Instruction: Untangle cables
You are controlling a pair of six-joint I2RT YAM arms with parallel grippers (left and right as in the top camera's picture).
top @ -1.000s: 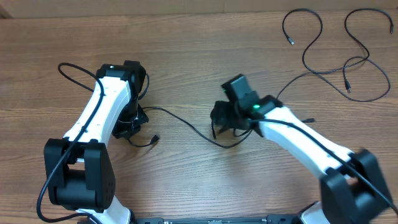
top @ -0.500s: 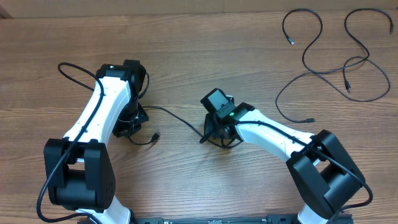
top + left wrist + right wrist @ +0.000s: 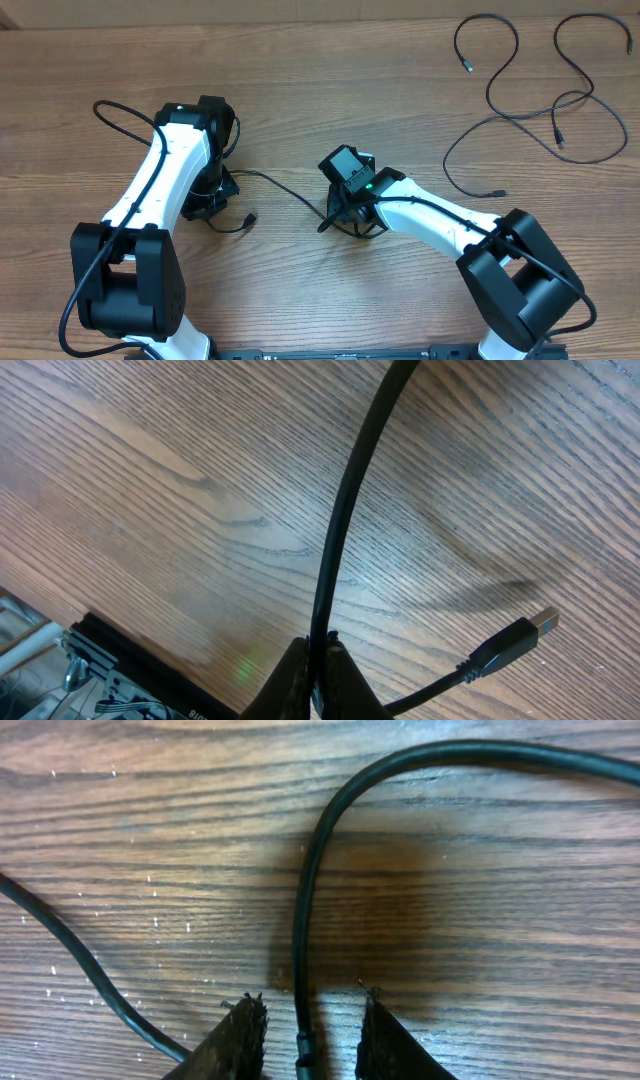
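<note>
Overhead: both jaws hidden under arms (image 3: 165,170) | left jaws: closed tight, pinching cable (image 3: 335,530) | right jaws: partly open, straddling cable on bench (image 3: 500,970); fingertips (image 3: 240,1040) cut off below

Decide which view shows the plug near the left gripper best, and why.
Left wrist: the plug is large and sharp, its metal tip clear. Overhead shows the plug only as a tiny dark speck. Right wrist does not show it.

Brown wood-grain tabletop (image 3: 300,90), filling most of every view. Runs with fine dark grain lines lengthwise, left to right. Lit evenly and softly from above, with only faint, blurred shadows on the wood.
</note>
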